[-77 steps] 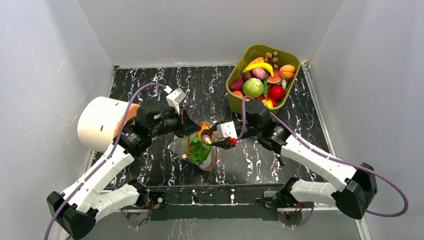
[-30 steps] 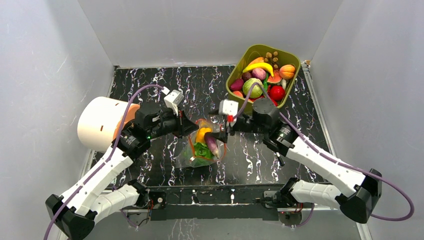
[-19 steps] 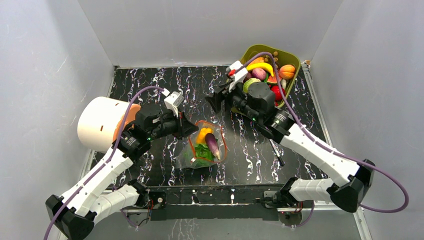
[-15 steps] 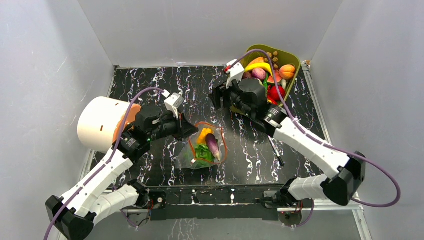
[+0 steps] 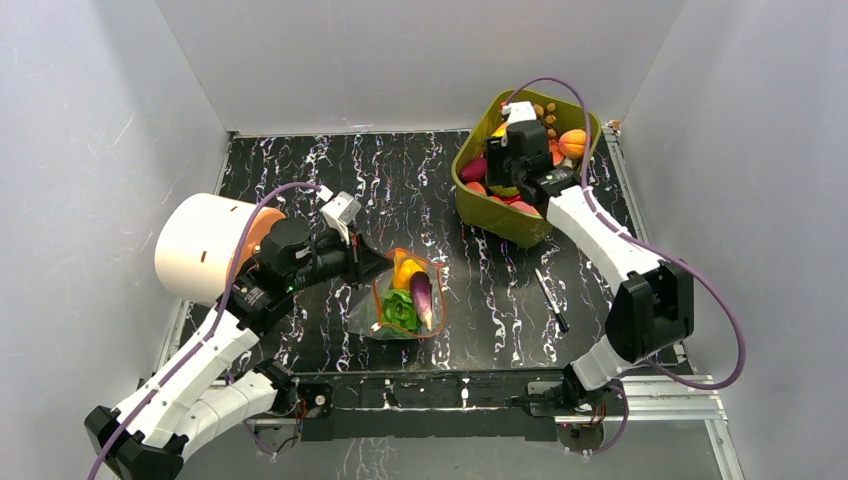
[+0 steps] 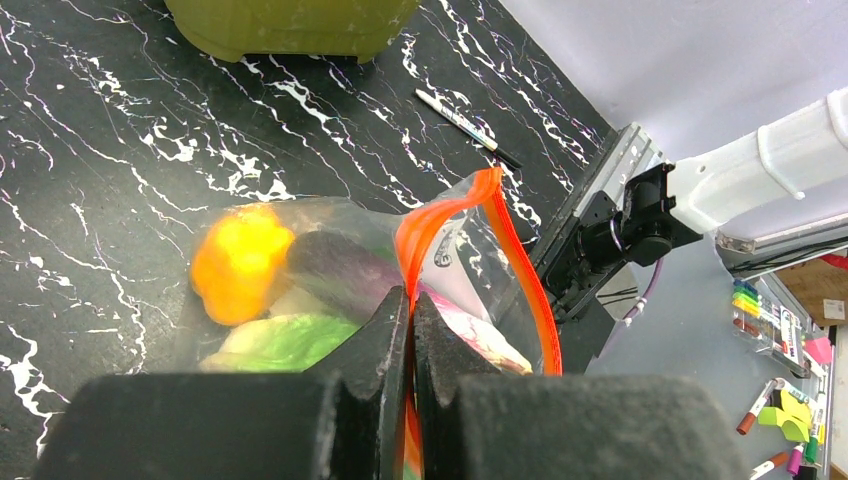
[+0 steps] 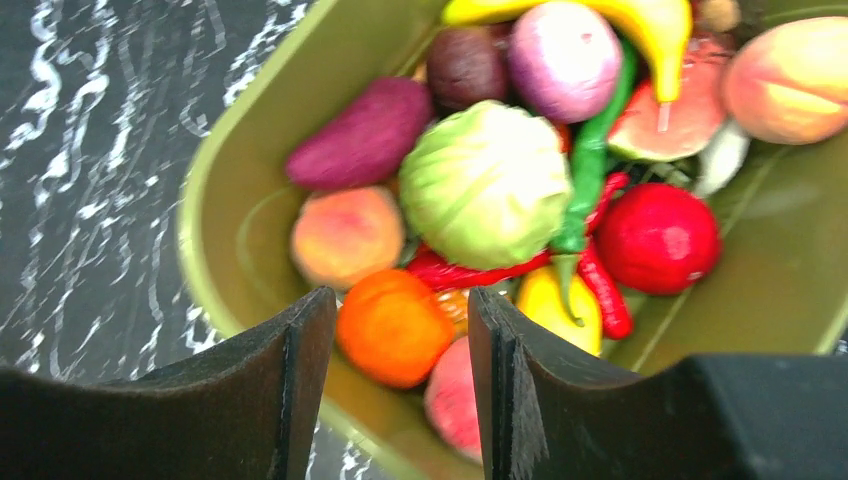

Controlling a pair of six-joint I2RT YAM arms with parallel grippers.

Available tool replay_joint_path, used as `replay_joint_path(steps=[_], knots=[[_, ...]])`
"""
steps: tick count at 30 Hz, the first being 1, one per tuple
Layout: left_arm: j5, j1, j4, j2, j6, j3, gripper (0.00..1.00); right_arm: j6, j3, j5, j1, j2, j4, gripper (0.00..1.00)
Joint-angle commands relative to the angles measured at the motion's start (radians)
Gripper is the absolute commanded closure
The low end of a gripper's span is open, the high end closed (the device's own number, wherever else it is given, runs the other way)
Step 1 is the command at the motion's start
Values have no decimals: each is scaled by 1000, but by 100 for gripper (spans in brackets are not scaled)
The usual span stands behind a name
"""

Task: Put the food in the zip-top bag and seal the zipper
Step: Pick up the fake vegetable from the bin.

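Observation:
The clear zip-top bag (image 5: 405, 300) lies on the black marbled table, its mouth open. My left gripper (image 5: 372, 268) is shut on the orange-red zipper strip (image 6: 445, 215) and holds that edge up; it also shows in the left wrist view (image 6: 411, 300). Inside the bag are a yellow-orange pepper (image 6: 240, 262), a purple eggplant (image 6: 335, 268) and green lettuce (image 6: 285, 340). I cannot make out the slider tab. My right gripper (image 5: 508, 188) is open and empty above the olive-green tub (image 5: 590, 115); in the right wrist view (image 7: 395, 305) it hovers over an orange fruit (image 7: 392, 330).
The tub (image 7: 210, 230) holds several toy foods: cabbage (image 7: 485, 185), banana, peach, red fruit. A white cylinder (image 5: 200, 245) stands at the left. A pen (image 5: 551, 300) lies right of the bag. Grey walls close in three sides.
My right gripper let the eggplant go into the bag, then swung back and right to the tub, open. My left gripper kept its hold on the bag's mouth.

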Motion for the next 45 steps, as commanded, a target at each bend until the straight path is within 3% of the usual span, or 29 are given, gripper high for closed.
replay_joint_path(steps=[1,9,17,26,34,39,45], knots=[[8,-2,14,-18,12,13,100,-29,113,41,-86,46,24,52],[-8,-2,56,-30,5,-4,100,-84,208,95,-188,166,55,52],[2,-3,59,-26,20,-34,100,-139,297,-67,-244,261,132,46],[21,-2,74,-20,11,-48,100,-68,361,-140,-264,377,170,51],[12,-3,91,-14,-15,-49,100,67,468,-30,-270,512,96,24],[4,-2,88,-14,-13,-57,100,120,468,-5,-274,533,109,16],[-6,-2,88,-37,-13,-68,100,145,498,13,-279,576,122,13]])
